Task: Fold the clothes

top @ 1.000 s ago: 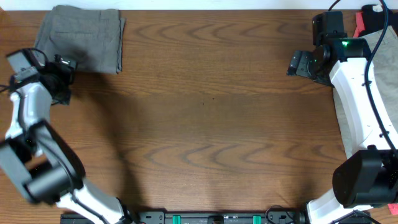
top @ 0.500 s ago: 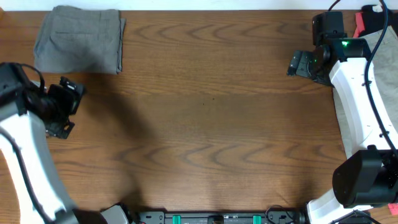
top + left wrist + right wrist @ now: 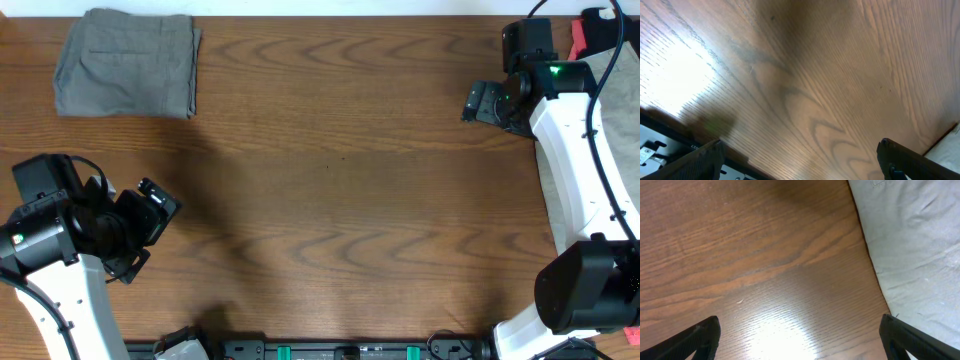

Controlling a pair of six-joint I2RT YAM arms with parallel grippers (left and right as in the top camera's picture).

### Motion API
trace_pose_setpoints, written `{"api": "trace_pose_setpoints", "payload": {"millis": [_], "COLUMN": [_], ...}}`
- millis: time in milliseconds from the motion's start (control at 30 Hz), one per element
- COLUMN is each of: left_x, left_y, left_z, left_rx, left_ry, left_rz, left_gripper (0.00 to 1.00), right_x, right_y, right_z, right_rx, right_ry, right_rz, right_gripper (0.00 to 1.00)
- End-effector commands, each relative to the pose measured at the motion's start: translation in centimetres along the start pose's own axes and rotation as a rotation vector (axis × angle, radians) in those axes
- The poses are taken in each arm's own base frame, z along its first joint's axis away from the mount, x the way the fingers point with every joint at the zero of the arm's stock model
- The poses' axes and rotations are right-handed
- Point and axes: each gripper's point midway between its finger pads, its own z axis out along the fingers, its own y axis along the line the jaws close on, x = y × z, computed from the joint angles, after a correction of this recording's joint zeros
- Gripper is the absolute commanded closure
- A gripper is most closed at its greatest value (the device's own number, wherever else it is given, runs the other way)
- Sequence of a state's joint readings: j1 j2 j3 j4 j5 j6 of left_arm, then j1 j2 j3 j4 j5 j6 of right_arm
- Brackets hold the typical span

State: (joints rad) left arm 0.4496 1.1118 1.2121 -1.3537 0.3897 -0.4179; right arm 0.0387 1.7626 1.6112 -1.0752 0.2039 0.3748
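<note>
A medium grey pair of shorts (image 3: pixel 127 63) lies folded in a flat rectangle at the table's far left corner. A paler beige-grey garment (image 3: pixel 612 110) lies at the right edge, partly under my right arm; in the right wrist view (image 3: pixel 920 250) it fills the right side. My left gripper (image 3: pixel 150 215) is open and empty over bare wood near the front left, far from the folded shorts; its fingertips frame bare table in the left wrist view (image 3: pixel 800 160). My right gripper (image 3: pixel 478 103) is open and empty above the table at the far right, just left of the pale garment.
A red object (image 3: pixel 590 30) sits at the far right corner beside the pale garment. The brown wooden table (image 3: pixel 340 180) spans the whole view. The arm bases and a black rail (image 3: pixel 340 350) run along the front edge.
My left arm has swung from beside the folded grey shorts down toward the front left of the table. The shorts stay put. The right arm has not moved.
</note>
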Motion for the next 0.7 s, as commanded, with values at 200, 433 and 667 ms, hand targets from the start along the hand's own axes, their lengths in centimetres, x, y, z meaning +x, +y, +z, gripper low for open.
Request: {"api": "trace_pose_setpoints", "payload": {"millis": [200,433,667], "left_x": [-0.2,0.3,0.1], "left_y": [0.8,1.2,1.1], "left_z": [0.1,0.3,1.2], "left_rx": [-0.047,-0.063,-0.033], "left_ry": [-0.012,0.01,-0.14], "left_rz": [0.016,0.01,0.304], "left_gripper": [0.02,0.02,0.02], "right_x": [-0.5,-0.5,-0.4], "right_y": [-0.1,-0.1,-0.1], "right_z": [-0.5,-0.5,-0.5], "right_rx": [0.007,0.007,0.007], "right_ry": [-0.022,-0.022,-0.022], "right_rz": [0.011,0.011,0.01], "right_gripper": [0.01,0.01,0.01]}}
